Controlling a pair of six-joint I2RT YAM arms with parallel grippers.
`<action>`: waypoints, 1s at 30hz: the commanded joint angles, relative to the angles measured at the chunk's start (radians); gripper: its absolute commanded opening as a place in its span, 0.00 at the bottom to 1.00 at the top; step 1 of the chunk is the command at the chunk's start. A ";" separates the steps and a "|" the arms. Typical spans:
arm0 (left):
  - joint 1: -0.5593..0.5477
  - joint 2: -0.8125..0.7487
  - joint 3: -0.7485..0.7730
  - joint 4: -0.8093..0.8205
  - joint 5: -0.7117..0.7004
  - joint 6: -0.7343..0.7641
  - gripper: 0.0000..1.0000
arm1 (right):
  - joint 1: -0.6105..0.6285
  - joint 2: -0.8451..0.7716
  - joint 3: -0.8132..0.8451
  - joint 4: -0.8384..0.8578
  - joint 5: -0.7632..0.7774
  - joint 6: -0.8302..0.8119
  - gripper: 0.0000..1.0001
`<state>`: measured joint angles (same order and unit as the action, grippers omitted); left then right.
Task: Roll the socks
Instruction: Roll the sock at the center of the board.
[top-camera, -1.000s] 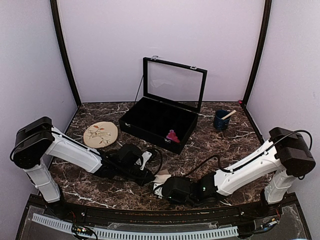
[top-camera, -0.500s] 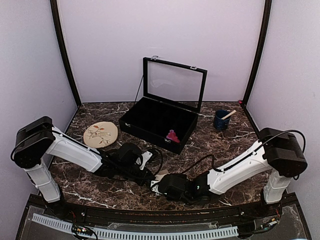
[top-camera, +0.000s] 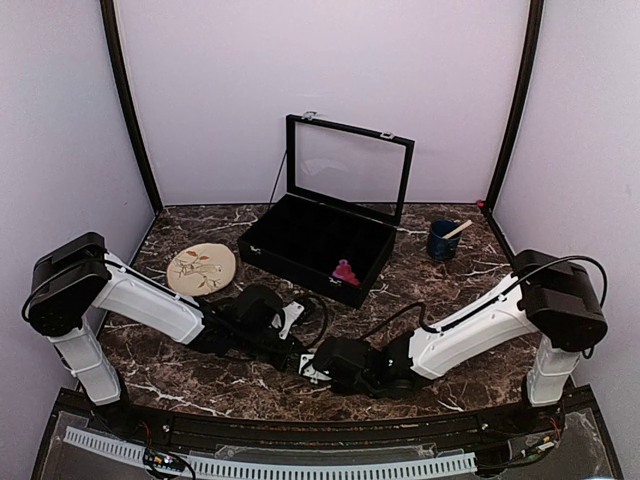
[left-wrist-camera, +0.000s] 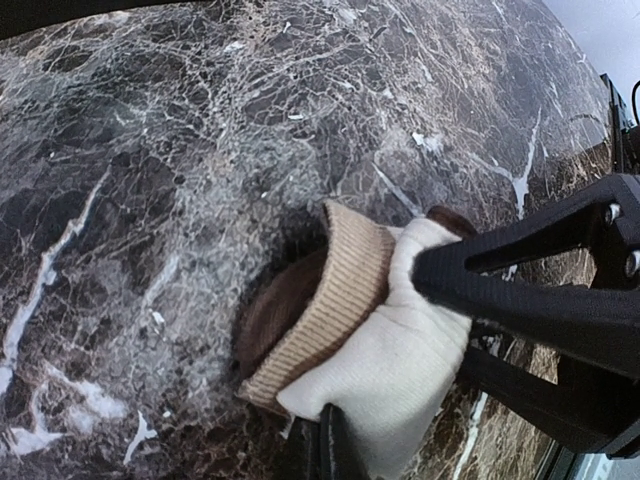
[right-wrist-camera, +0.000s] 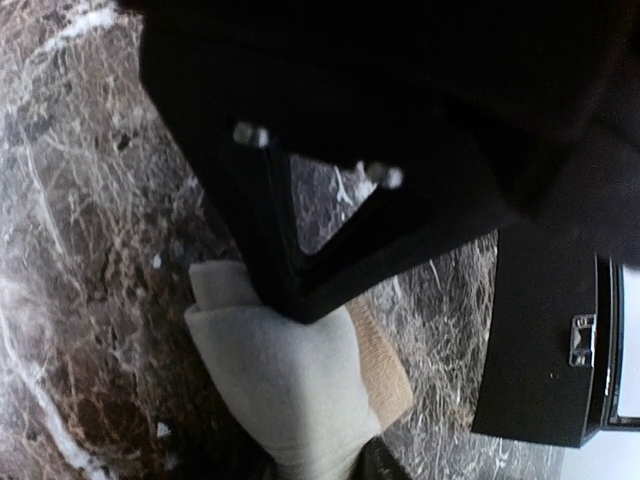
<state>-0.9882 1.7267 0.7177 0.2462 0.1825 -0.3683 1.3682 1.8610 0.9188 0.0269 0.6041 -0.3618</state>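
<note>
The cream-beige sock (left-wrist-camera: 400, 350) lies bunched on the marble, its tan ribbed cuff (left-wrist-camera: 330, 300) folded over a dark brown band (left-wrist-camera: 275, 305). My left gripper (left-wrist-camera: 328, 445) is shut on the cream fabric's near edge. From the other side my right gripper (right-wrist-camera: 315, 470) pinches the cream sock (right-wrist-camera: 290, 370), with black fingers (left-wrist-camera: 520, 270) crossing over the bundle. Seen from above, both grippers (top-camera: 300, 358) (top-camera: 320, 370) meet at the front centre and hide the bundle. The magenta-pink sock (top-camera: 345, 272) lies inside the black box.
A black display box (top-camera: 300, 235) with its glass lid raised stands at the back centre. The round leaf-pattern plate (top-camera: 201, 268) lies left of it. A blue cup (top-camera: 441, 242) holding a wooden stick is at the back right.
My right arm has slid left until its gripper meets the left one over the cream sock, and its jaws have narrowed onto the sock. The left arm has barely moved.
</note>
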 joint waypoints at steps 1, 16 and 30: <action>0.009 0.076 -0.072 -0.234 -0.061 0.026 0.00 | -0.030 0.058 0.043 -0.069 -0.093 0.025 0.25; 0.045 -0.093 -0.114 -0.319 -0.167 -0.130 0.20 | -0.094 0.064 0.208 -0.397 -0.451 0.202 0.00; 0.048 -0.289 -0.158 -0.360 -0.255 -0.298 0.36 | -0.208 0.123 0.397 -0.622 -0.734 0.322 0.00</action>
<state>-0.9463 1.4776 0.6052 -0.0250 -0.0380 -0.6052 1.1931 1.9343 1.2652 -0.4644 0.0006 -0.0860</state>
